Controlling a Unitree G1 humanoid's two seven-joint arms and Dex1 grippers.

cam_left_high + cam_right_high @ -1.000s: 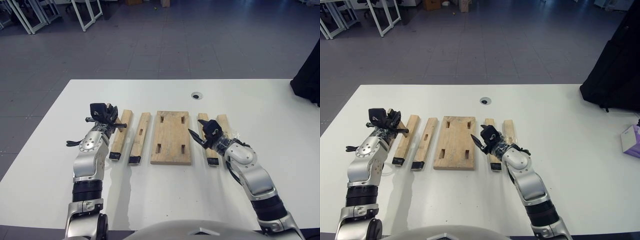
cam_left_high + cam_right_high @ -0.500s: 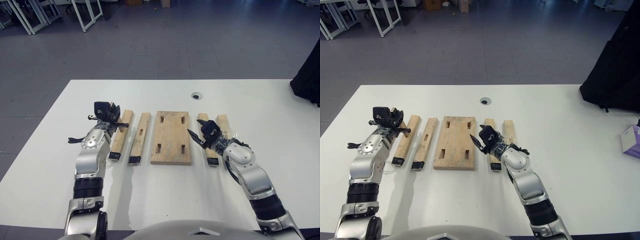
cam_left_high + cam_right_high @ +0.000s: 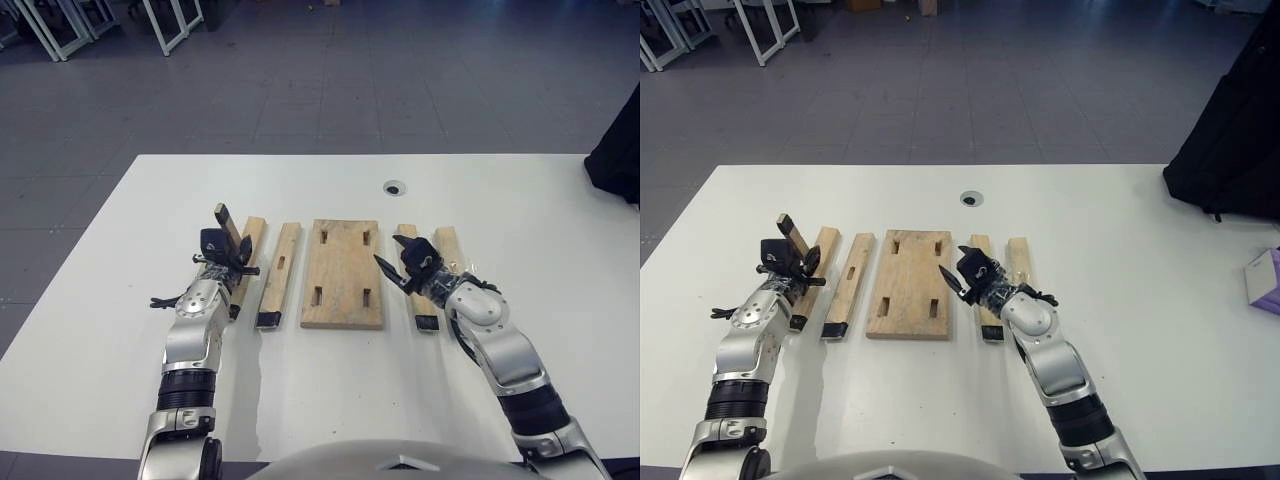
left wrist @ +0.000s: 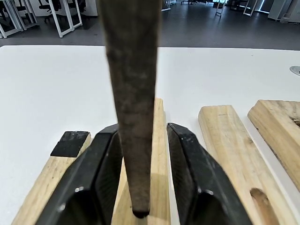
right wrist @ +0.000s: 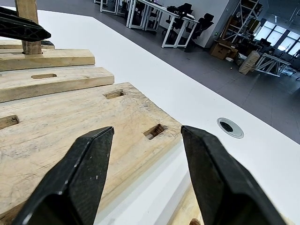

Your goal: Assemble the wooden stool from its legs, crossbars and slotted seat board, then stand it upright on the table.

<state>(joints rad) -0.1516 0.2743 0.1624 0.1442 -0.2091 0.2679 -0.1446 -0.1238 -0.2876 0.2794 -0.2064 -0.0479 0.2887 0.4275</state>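
The slotted seat board point(image 3: 343, 273) lies flat mid-table. Two legs point(image 3: 279, 272) lie to its left and two legs point(image 3: 415, 283) to its right. My left gripper point(image 3: 228, 262) is opening around a dark wooden bar point(image 3: 222, 220), which stands tilted on end over the outer left leg point(image 3: 250, 240). In the left wrist view the bar point(image 4: 133, 93) sits between the fingers point(image 4: 187, 159), its lower end against that leg point(image 4: 158, 140). My right gripper point(image 3: 392, 270) hangs open at the board's right edge, nothing between its fingers point(image 5: 84, 173).
A round cable hole point(image 3: 394, 187) is in the table behind the board. A black bag point(image 3: 1230, 140) stands at the far right and a small purple box point(image 3: 1265, 280) at the right edge. Another piece with a black end point(image 4: 70, 143) lies beside the outer left leg.
My left gripper has come down a little, and the dark bar now stands up out of it. The right arm has hardly moved.
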